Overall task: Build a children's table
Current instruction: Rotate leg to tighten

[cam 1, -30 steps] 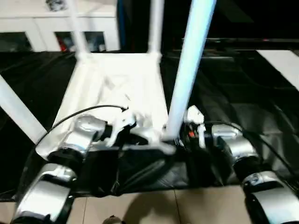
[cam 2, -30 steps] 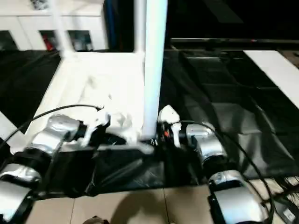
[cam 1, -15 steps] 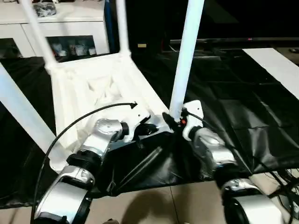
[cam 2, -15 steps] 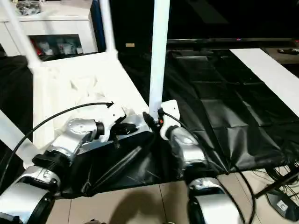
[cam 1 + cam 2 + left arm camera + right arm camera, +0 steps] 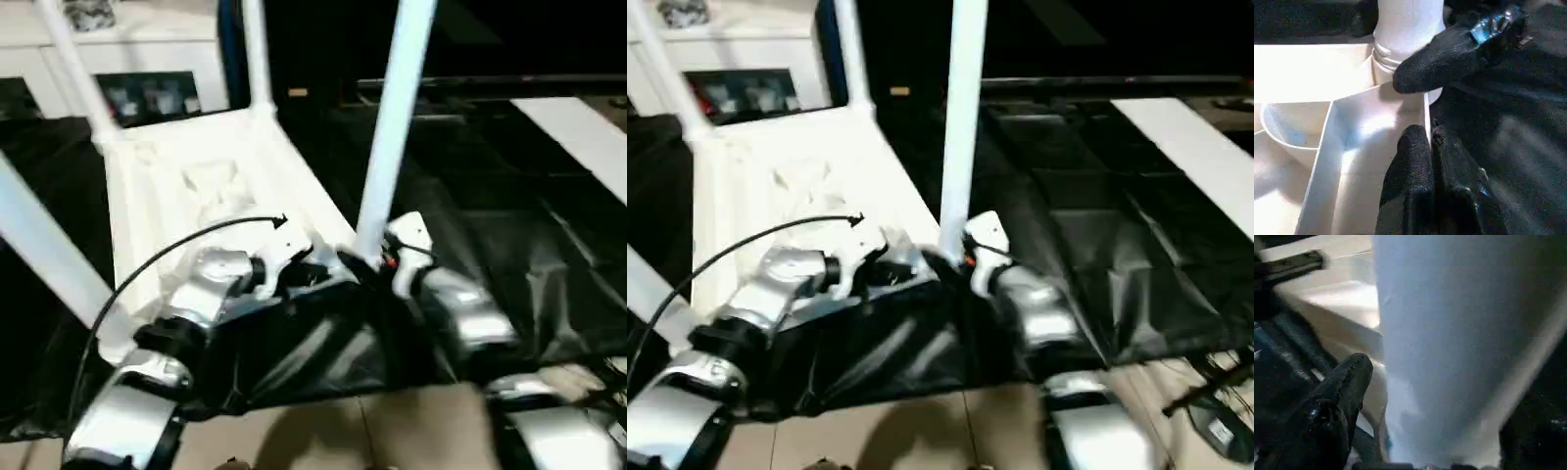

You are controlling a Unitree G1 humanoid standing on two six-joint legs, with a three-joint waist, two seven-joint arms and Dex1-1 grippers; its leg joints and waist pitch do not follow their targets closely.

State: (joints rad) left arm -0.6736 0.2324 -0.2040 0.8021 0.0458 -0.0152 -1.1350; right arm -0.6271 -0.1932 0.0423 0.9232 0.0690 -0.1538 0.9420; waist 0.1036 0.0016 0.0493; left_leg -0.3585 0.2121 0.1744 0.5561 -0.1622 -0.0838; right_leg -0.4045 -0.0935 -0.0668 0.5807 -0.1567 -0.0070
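Observation:
The children's table lies upside down on black cloth, its ribbed underside (image 5: pixel 196 186) facing up. Legs stand in the corner sockets: far left (image 5: pixel 71 69), far right (image 5: pixel 257 59), near left (image 5: pixel 39 255) and near right (image 5: pixel 392 127). My left gripper (image 5: pixel 1425 139) is shut on the thin rim wall (image 5: pixel 1426 110) beside the near right socket. My right gripper (image 5: pixel 1440 401) straddles the base of the near right leg (image 5: pixel 1449 333). One finger (image 5: pixel 1344 391) stands a little off the leg, so the jaws are open around it. That gripper also shows from the head (image 5: pixel 370 262).
A white cabinet with glass doors (image 5: pixel 147 59) stands behind the table. Black cloth (image 5: pixel 509 215) covers the ground to the right, with a white strip (image 5: pixel 578 127) at its far right. Tiled floor (image 5: pixel 392 431) and cables (image 5: pixel 1215 392) lie near my body.
The head view has swung and tilted since a second ago. Both grippers stay at the near right corner of the table. The leg still stands upright in its socket.

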